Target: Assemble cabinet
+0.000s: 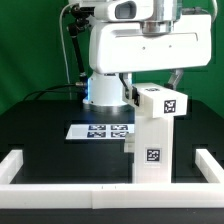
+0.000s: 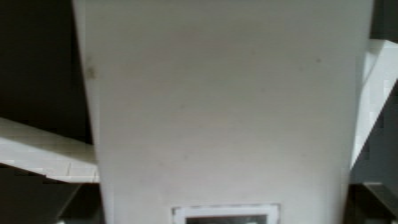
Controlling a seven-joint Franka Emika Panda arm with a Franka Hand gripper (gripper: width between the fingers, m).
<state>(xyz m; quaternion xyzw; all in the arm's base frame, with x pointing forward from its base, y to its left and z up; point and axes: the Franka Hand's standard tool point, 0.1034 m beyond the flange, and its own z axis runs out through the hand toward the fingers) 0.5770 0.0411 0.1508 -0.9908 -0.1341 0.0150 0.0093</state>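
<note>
- I can read no letters or brand names anywhere; the only printed marks are black-and-white square tags.
- On the cabinet (image 1: 155,135), right of centre in the exterior view, I count three tags: two on the tilted top block near the upper right of the part, one lower on its front face.
- The cabinet stands upright on the black table (image 1: 40,125), its foot close to the front stretch of the low white border rail (image 1: 100,190).
- The marker board (image 1: 100,130) lies flat on the table at frame centre, just at the exterior view's left of the cabinet; I make out four tags on it, the right end hidden behind the cabinet.
- I count one arm, its white body filling the upper middle of the exterior view.
- The gripper (image 1: 170,78) is down around the cabinet's top block in the upper right; its jaws are closed on the block and have hold of it.
- In the wrist view a broad white cabinet face (image 2: 214,110) fills the middle of the frame, with the edge of one tag at the bottom centre.
- A white strip, perhaps the rail, crosses the lower left corner of the wrist view.
</note>
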